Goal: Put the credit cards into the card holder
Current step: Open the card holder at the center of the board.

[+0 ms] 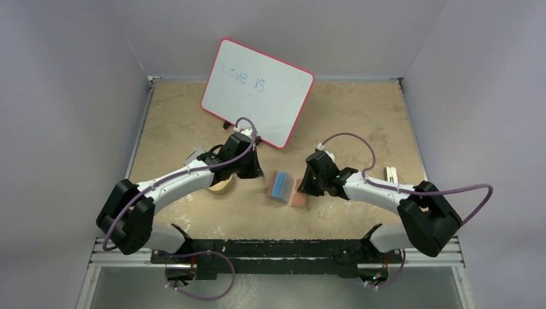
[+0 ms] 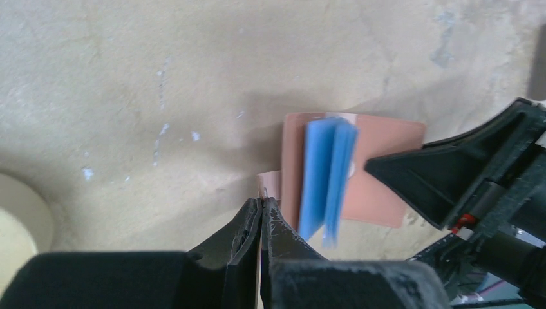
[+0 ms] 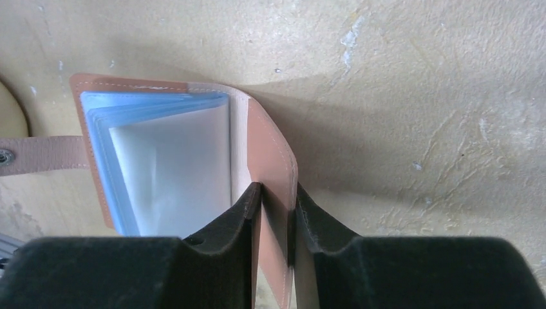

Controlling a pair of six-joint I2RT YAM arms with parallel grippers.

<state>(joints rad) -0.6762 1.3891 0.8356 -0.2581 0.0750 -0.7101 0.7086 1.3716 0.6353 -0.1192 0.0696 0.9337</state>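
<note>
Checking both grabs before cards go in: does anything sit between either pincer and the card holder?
Nothing visible does. The left pincer is shut on the strap of the card holder, and the right pincer straddles its brown cover. Its pale sleeves fan open, uncovered.

You had both arms bent inward twd the table ctr, wrists tipped down, w/ the left arm [image 1: 177, 182] and right arm [image 1: 376, 191] nearly facing each other. Your left gripper [image 2: 261, 205] was pinched tight on the card holder [image 2: 386, 167] strap. Your right gripper [image 3: 278, 193] straddled its cover flap, jaws narrow, but you couldn't tell if it was clamped.
</note>
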